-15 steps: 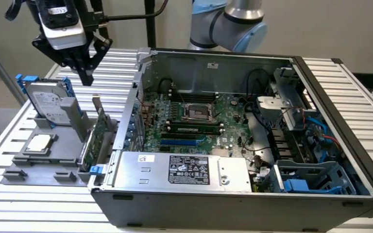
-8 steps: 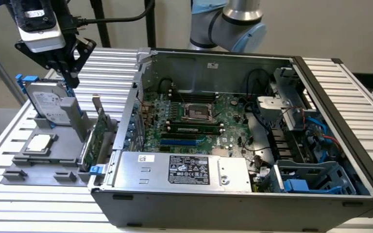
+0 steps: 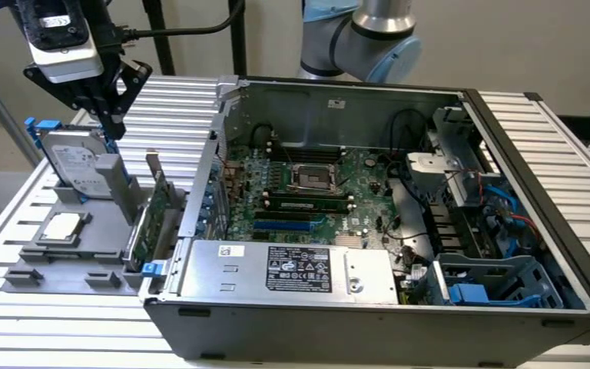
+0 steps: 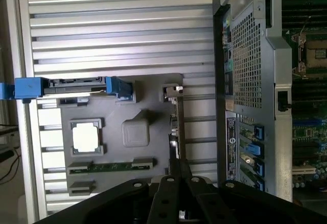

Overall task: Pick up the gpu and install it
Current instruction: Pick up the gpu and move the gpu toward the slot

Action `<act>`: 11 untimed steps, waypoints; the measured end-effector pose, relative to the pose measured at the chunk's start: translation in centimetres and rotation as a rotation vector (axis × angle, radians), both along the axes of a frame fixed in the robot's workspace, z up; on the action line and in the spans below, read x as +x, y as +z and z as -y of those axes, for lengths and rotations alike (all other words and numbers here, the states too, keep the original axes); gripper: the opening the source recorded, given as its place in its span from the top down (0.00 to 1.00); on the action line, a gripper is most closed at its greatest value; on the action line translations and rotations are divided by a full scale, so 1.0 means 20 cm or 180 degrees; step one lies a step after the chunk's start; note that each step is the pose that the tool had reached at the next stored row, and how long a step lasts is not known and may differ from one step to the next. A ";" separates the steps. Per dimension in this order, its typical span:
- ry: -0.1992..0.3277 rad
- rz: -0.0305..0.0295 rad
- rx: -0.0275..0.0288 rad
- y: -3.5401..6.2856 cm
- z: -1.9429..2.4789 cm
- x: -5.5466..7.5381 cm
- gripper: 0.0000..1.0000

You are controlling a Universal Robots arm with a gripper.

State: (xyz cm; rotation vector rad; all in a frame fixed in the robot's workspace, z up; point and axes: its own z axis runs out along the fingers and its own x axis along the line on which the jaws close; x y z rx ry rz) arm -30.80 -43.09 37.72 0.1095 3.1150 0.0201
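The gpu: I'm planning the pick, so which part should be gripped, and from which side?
Likely its upper long edge, from straight above. The gpu stands on edge in the grey holder, thin and upright, so both flat faces are free up top while its lower edge sits in the holder.

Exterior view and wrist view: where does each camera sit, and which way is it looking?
Exterior view: off the arm, up high, looking down into the open computer case; the gripper and an arm joint show.
Wrist view: on the wrist, looking down at the grey tray; the gripper shows.
Both share: the gpu standing on edge in the grey tray, the hard drive and the computer case.
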 end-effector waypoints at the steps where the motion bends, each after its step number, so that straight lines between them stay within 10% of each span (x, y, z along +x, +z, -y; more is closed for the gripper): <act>1: 0.0000 0.0000 0.0000 0.000 0.000 0.00 0.89; 7: 0.0000 0.0000 0.0000 0.000 0.000 0.00 0.88; 11: 0.0000 0.0000 0.0000 0.000 0.000 0.00 0.70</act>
